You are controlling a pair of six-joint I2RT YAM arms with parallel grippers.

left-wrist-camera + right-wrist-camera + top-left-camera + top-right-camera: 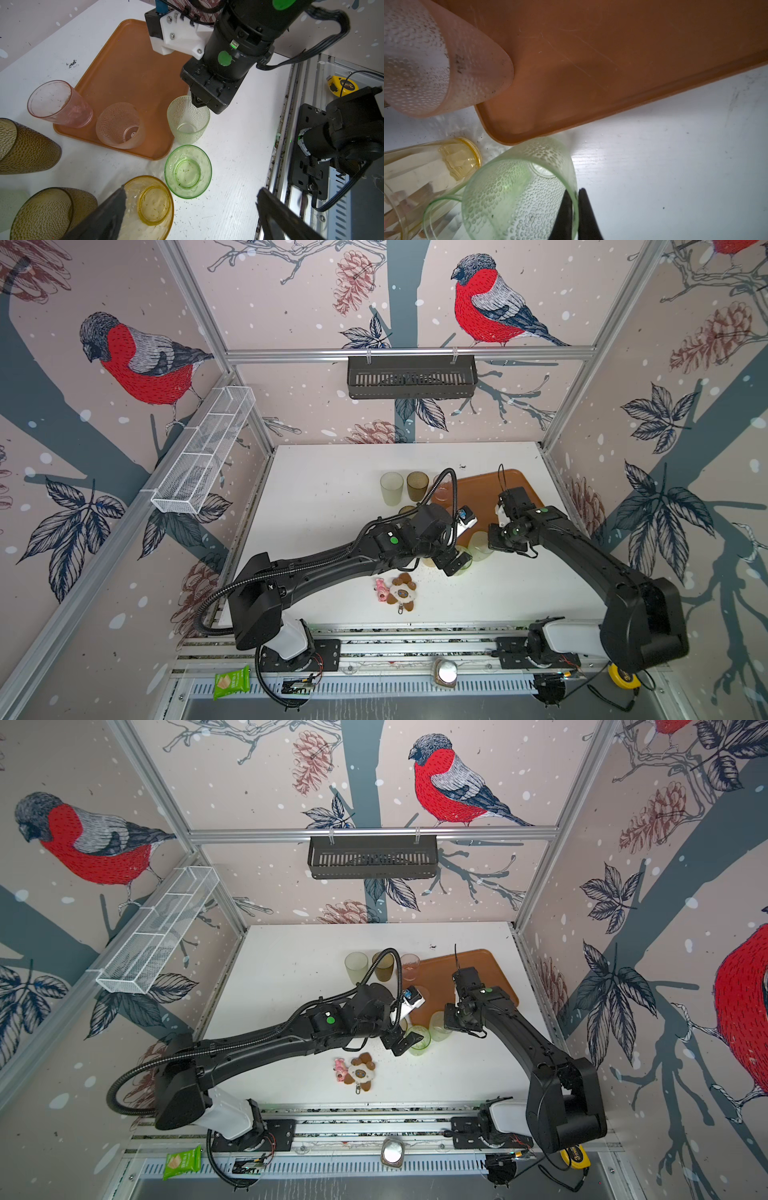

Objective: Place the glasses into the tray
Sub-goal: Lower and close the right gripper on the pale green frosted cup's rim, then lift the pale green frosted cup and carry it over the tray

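Farthest left, a frosted cream glass (392, 488) and a brown glass (417, 486) stand on the white desk (324, 497). My left tool (191, 190) hangs released, jaws spread wide and gripping nothing, over a yellow-amber glass (151, 203) and a smooth green glass (188, 171) that stand side by side on the desk. Next to them, just outside the rim of the orange-brown tray (128, 62), is a pale green dimpled glass (188, 120). My right tool (574, 192) is clenched on its wall, one finger inside and one outside. Whether its base touches the desk I cannot tell. On the tray stand a pink glass (60, 104) and a frosted dimpled glass (120, 124).
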